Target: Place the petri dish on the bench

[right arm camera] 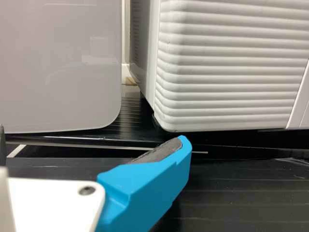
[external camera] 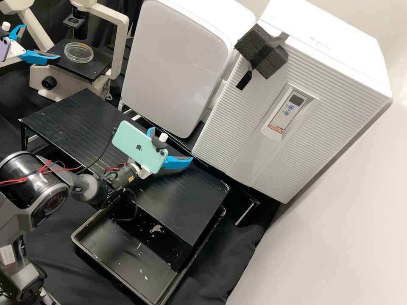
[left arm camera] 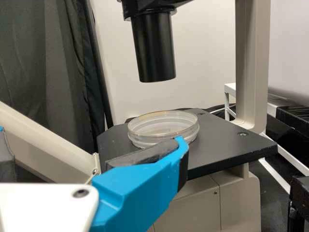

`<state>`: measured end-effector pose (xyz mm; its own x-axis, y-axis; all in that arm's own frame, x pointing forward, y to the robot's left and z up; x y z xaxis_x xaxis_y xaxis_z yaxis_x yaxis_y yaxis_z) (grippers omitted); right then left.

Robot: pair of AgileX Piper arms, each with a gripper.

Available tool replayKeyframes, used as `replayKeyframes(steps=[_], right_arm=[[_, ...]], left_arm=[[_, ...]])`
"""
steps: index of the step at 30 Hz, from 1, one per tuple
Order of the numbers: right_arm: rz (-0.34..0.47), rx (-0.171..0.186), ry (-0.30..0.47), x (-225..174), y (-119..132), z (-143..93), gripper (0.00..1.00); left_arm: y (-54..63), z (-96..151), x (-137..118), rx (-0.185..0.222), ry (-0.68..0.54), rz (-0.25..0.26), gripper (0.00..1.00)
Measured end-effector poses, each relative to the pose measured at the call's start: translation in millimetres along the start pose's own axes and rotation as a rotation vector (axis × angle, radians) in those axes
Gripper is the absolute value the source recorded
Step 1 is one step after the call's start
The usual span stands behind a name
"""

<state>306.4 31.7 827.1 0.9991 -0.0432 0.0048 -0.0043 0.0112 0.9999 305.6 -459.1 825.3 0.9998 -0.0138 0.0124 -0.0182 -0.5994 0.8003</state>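
The clear petri dish [external camera: 79,52] lies flat on the black microscope stage [external camera: 95,70]. Just beside it at the upper left is my left gripper [external camera: 41,41], open and holding nothing, one blue finger reaching over the stage's edge. From the left wrist, the round dish [left arm camera: 164,126] appears beyond the near fingertip of the left gripper [left arm camera: 91,140]; whether they touch I cannot tell. My right gripper [external camera: 171,144] stands open above the black slatted bench [external camera: 63,114], away from the dish. In the right wrist view the right gripper [right arm camera: 91,145] has nothing between its fingers.
The microscope's black tube [left arm camera: 154,48] hangs above the dish, with its pale upright [left arm camera: 252,58] alongside. Two white cabinets [external camera: 178,63] [external camera: 258,140] stand behind the bench. A black tray [external camera: 127,271] with pale scraps sits in front, partly under the bench.
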Motion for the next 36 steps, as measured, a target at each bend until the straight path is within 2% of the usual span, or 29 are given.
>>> replayKeyframes(steps=[12, 20, 25, 27, 29, 30, 36], right_arm=[[0.0, 0.0, 0.0, 0, 0, 0, 1.0], [0.0, 0.0, 0.0, 0, 0, 0, 1.0], [0.0, 0.0, 0.0, 0, 0, 0, 1.0], [0.0, 0.0, 0.0, 0, 0, 0, 1.0], [0.0, 0.0, 0.0, 0, 0, 0, 1.0], [0.0, 0.0, 0.0, 0, 0, 0, 1.0], [0.0, 0.0, 0.0, 0, 0, 0, 1.0]], left_arm=[[1.1, 1, 2, 0.0, -0.002, 0.002, 1.0], [14.9, 5, 30, 0.006, -0.017, 0.014, 1.0], [21.4, 10, 41, -0.031, -0.06, 0.004, 1.0], [22.5, 12, 46, -0.078, -0.096, -0.003, 1.0], [22.6, 16, 51, -0.106, -0.133, -0.017, 1.0], [20.0, 17, 55, -0.122, -0.144, -0.04, 1.0], [13.0, 18, 66, -0.114, -0.134, -0.097, 1.0]])
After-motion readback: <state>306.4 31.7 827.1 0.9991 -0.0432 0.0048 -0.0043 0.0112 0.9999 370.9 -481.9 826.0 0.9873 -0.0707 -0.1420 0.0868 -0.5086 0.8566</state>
